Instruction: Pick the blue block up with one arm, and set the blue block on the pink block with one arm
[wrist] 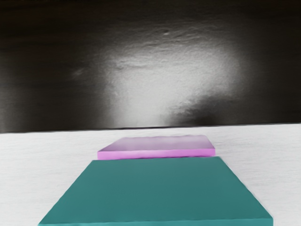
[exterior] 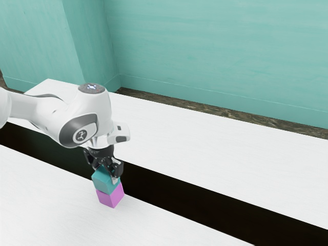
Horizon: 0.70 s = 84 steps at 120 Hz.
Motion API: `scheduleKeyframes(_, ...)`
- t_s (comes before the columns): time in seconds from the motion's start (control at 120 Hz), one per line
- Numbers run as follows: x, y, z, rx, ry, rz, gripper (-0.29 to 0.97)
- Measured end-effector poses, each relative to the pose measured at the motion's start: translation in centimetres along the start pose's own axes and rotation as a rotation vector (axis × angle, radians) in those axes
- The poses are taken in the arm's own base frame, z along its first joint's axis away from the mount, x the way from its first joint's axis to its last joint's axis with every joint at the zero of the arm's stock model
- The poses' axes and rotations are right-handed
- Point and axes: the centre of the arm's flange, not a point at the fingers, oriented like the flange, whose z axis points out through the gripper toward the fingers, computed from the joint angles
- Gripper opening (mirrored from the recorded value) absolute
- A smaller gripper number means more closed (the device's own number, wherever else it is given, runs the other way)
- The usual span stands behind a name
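The blue block [exterior: 101,180], teal in colour, sits directly on top of the pink block [exterior: 110,197] near the far edge of the near white table [exterior: 41,205]. My gripper [exterior: 107,171] reaches straight down over the stack, with its black fingers [exterior: 117,170] against the blue block's upper part from two sides, shut on it. In the wrist view the blue block [wrist: 155,193] lies large just under my hand. A strip of the pink block's top [wrist: 157,147] shows beyond it, so the two blocks are slightly offset.
A dark gap [exterior: 205,200] runs diagonally between the near table and a second white table [exterior: 215,143] behind it. The stack stands right beside this gap. Teal walls [exterior: 215,46] close off the back.
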Motion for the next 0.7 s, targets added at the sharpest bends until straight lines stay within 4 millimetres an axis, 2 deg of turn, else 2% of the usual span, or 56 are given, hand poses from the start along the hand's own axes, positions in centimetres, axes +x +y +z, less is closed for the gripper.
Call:
scheduleKeyframes(0.158,0.0,0.0,0.0,-0.006,0.001,0.005,0.54)
scheduleKeyframes(0.367,0.0,0.0,-0.6,-0.009,0.013,0.015,0.63)
scheduleKeyframes(0.417,-0.1,-0.1,-1.5,-0.010,0.030,0.016,0.64)
scheduleKeyframes(0.533,-0.8,-0.2,-5.6,-0.011,0.103,0.022,0.66)
scheduleKeyframes(0.7,-0.9,-0.1,-7.1,-0.009,0.113,0.029,0.67)
